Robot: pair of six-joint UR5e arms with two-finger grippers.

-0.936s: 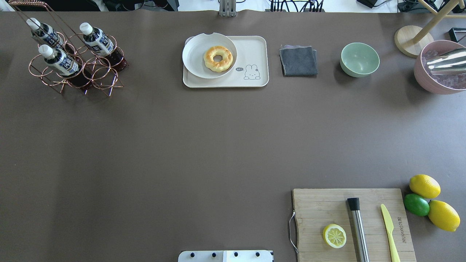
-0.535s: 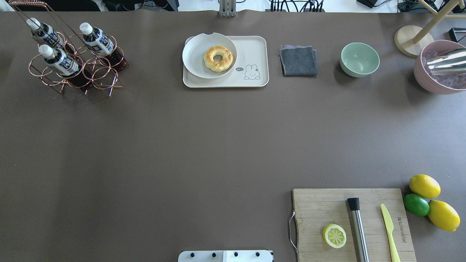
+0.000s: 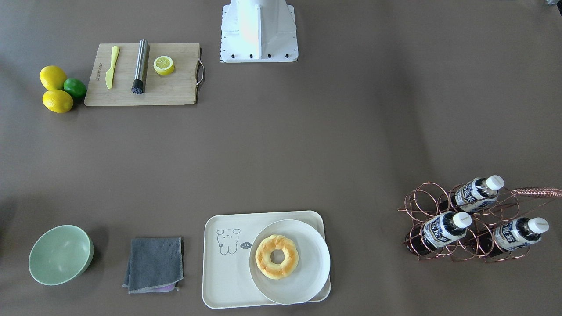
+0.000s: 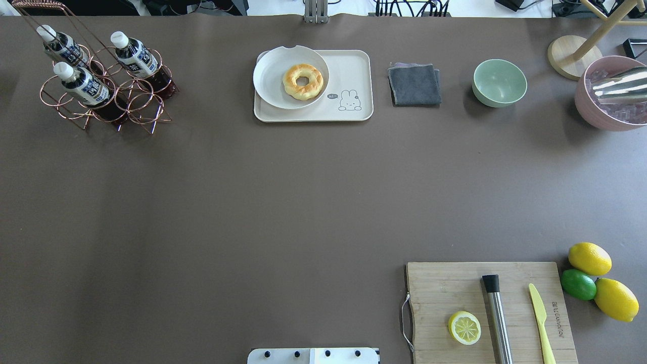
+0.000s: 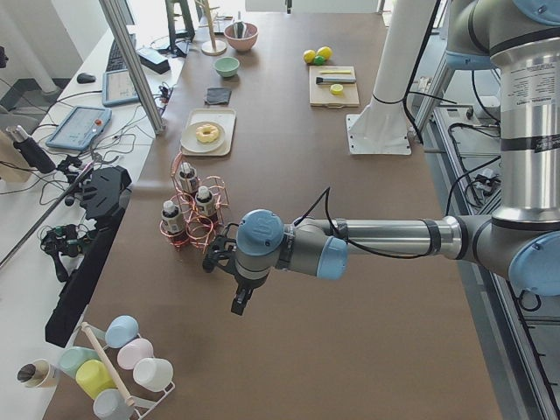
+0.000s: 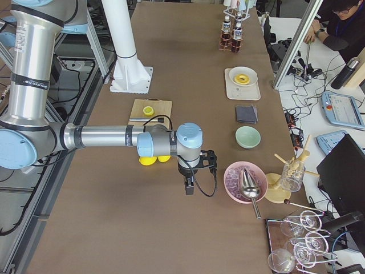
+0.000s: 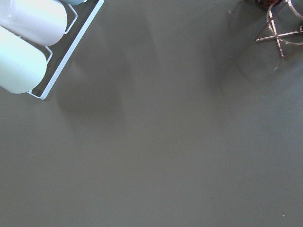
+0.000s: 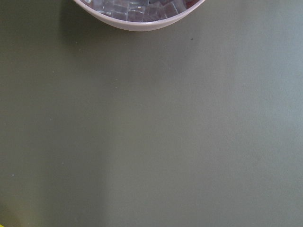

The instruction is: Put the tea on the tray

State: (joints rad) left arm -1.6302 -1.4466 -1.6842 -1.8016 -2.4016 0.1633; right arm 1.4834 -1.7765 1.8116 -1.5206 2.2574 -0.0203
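Your brown table (image 4: pixel 283 202) carried the board (image 4: pixel 440 288) near at 5 o'clock, the tray (image 4: pixel 354 65) far at 12, and the tea (image 4: pixel 135 54) in the rack (image 4: pixel 144 106) at 10. Left gripper (image 5: pixel 238 304) and right gripper (image 6: pixel 189 187) hung above it; whether their jaws were open, you couldn't tell.

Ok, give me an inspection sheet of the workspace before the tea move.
Surface: brown table cover, no spills seen.
Job's things: three tea bottles in the copper rack; tray half covered by a plate with a doughnut.
Clutter: grey cloth, green bowl, ice bowl, cutting board, lemons.
Pincers: left pincer by the rack, right pincer by the ice bowl; open or shut cannot be told.
Cables: a black lead loops at each wrist.
Surroundings: person seated beside the table; cup rack at table end.
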